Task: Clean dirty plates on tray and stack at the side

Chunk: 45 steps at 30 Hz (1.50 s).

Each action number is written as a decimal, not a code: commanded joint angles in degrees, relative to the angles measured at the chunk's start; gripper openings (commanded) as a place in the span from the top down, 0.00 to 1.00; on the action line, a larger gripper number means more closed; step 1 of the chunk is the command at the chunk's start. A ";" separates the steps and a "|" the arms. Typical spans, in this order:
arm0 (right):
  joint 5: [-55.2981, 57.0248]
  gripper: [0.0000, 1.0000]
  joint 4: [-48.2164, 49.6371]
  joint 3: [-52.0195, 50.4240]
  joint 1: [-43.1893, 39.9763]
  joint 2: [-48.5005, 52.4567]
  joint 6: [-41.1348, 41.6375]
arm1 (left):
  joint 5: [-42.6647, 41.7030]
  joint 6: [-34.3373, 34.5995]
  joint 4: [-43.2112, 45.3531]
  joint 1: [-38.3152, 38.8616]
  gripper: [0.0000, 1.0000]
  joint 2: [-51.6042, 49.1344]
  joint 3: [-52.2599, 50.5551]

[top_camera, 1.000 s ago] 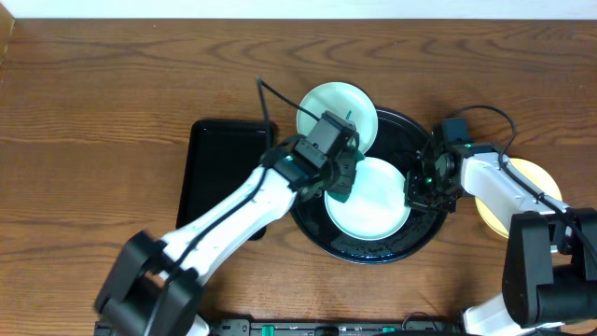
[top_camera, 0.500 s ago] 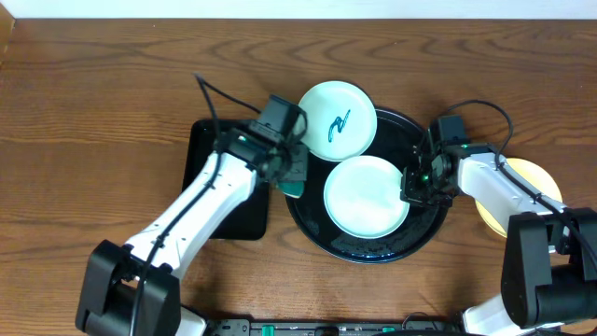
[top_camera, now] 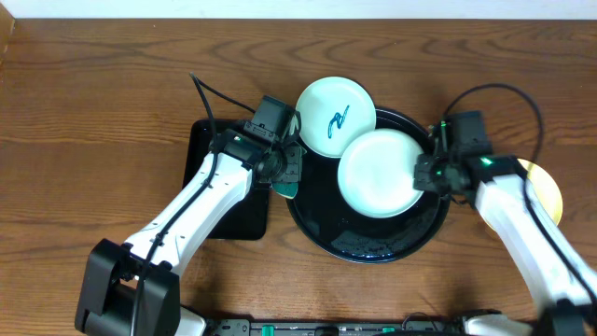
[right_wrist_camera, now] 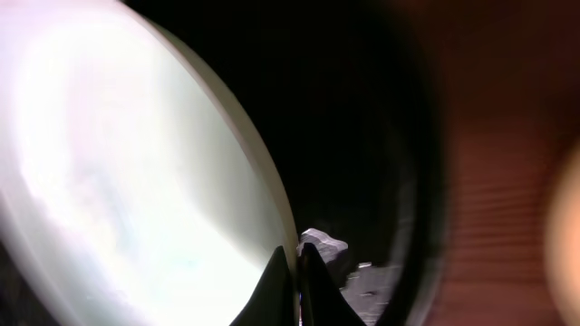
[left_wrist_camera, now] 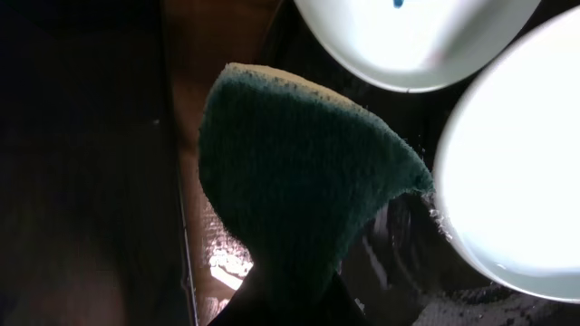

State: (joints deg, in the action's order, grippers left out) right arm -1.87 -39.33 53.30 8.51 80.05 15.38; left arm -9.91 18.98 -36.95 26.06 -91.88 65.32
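The round black tray [top_camera: 373,245] lies at the centre. A clean mint-white plate [top_camera: 378,173] is tilted above it, and my right gripper [top_camera: 427,177] is shut on its right rim; the right wrist view shows the fingers [right_wrist_camera: 292,272] pinching the plate's edge [right_wrist_camera: 136,181]. A second mint-white plate [top_camera: 336,117] with a teal scribble rests on the tray's far-left rim. A pale yellow plate [top_camera: 550,191] lies on the table to the right, partly hidden by my right arm. My left gripper [top_camera: 287,177] is shut on a green sponge [left_wrist_camera: 299,190] at the tray's left edge.
A smaller rectangular black tray [top_camera: 224,177] lies left of the round tray, under my left arm. Bare wooden table [top_camera: 93,112] spreads to the left and back.
My right gripper has lifted the clean plate's right rim and shifted it right and back. My left gripper withdrew with the sponge to the tray's left edge.
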 commanded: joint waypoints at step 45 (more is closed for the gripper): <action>61.83 0.99 12.92 0.31 26.40 -12.50 -26.80 | 0.04 -1.16 3.15 -0.11 0.90 0.13 -0.37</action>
State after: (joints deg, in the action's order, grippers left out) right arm 57.28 -27.38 53.30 34.46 67.18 -10.76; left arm -10.13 18.98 -34.06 26.06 -91.88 65.30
